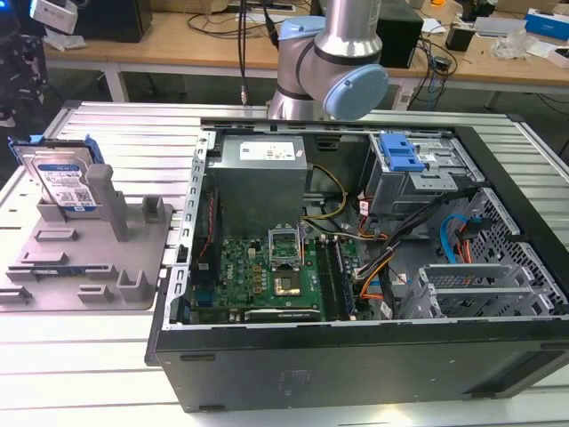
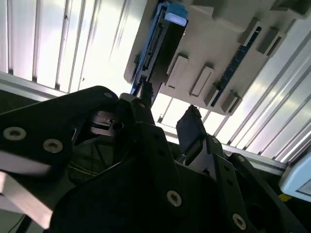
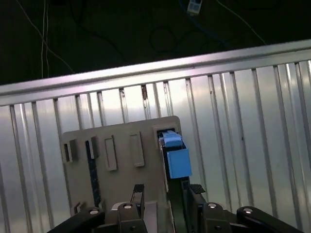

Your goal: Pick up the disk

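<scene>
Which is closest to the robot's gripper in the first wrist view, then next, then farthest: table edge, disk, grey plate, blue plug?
1. The disk, standing on edge straight ahead of the open gripper.
2. The grey plate, underneath the disk.
3. The table edge, beyond the plate.
4. The blue plug, on the dark floor past the table.

The spread pincer [image 2: 167, 104] seems near the edge-on disk [image 2: 165, 48].

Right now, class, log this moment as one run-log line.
disk: upright in fixture plate | gripper: open, clear of disk | held: nothing
</scene>
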Robot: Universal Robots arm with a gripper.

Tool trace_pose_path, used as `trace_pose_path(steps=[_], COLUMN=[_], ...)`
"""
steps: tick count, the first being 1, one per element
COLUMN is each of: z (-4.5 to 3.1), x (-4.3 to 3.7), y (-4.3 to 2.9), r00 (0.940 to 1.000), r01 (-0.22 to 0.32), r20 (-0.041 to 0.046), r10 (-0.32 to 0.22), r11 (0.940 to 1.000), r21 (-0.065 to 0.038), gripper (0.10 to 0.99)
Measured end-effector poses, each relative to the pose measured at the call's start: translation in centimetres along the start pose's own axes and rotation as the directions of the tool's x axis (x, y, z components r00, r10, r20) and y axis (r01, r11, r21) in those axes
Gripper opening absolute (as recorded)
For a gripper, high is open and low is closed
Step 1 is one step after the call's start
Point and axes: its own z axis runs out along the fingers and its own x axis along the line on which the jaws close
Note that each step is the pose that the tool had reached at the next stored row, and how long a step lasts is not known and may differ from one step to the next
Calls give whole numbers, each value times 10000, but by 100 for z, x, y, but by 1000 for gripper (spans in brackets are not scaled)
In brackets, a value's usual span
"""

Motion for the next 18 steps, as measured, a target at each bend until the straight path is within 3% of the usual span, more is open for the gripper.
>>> trace_pose_path(steps=[3,7,13,18], z=[0,0,-1,3], x=[-13,-14,-197,-192], y=[1,2,25,76], r00=[9981,9980,9962,9940], r01=[618,639,866,1096], r20=[-26,-42,-48,-53], r10=[-618,-638,-866,-1095], r11=[9981,9980,9962,9940], r21=[12,12,18,77], gripper=[482,482,482,482])
